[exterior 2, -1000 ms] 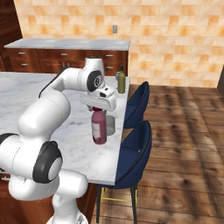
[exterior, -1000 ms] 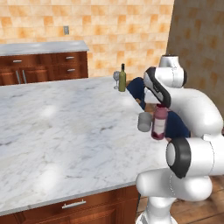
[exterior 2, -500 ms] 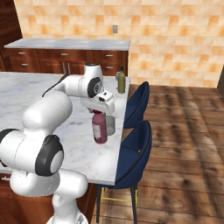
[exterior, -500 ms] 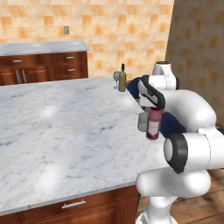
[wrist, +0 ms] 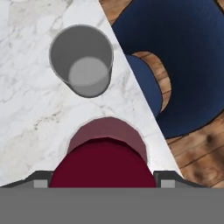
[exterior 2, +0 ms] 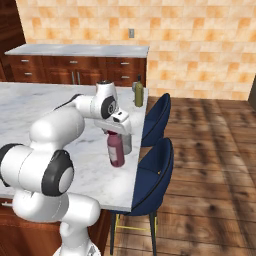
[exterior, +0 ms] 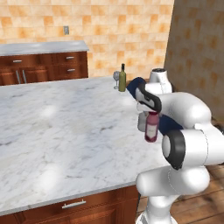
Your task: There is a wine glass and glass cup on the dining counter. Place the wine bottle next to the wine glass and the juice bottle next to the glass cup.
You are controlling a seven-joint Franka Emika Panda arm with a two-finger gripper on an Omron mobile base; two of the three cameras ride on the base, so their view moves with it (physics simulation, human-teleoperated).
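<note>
My gripper [exterior: 151,112] [exterior 2: 116,132] [wrist: 103,181] is shut on the maroon cap of the juice bottle [exterior: 152,127] [exterior 2: 116,150] [wrist: 104,157], which hangs upright at the dining counter's [exterior: 65,131] [exterior 2: 30,100] right edge. Whether its base touches the marble I cannot tell. The glass cup [exterior: 141,122] [exterior 2: 127,142] [wrist: 82,65] stands right beside the bottle, a small gap apart. At the far right corner the olive wine bottle [exterior: 122,78] [exterior 2: 138,94] stands next to the wine glass [exterior: 116,77].
Two blue stools [exterior 2: 156,117] [exterior 2: 152,175] [wrist: 183,65] sit just past the counter's right edge, over a wooden floor. A second marble worktop [exterior: 41,47] with wooden drawers runs along the tiled back wall.
The arm has carried the juice bottle slightly lower and closer to the glass cup. The wine bottle and wine glass have not moved.
</note>
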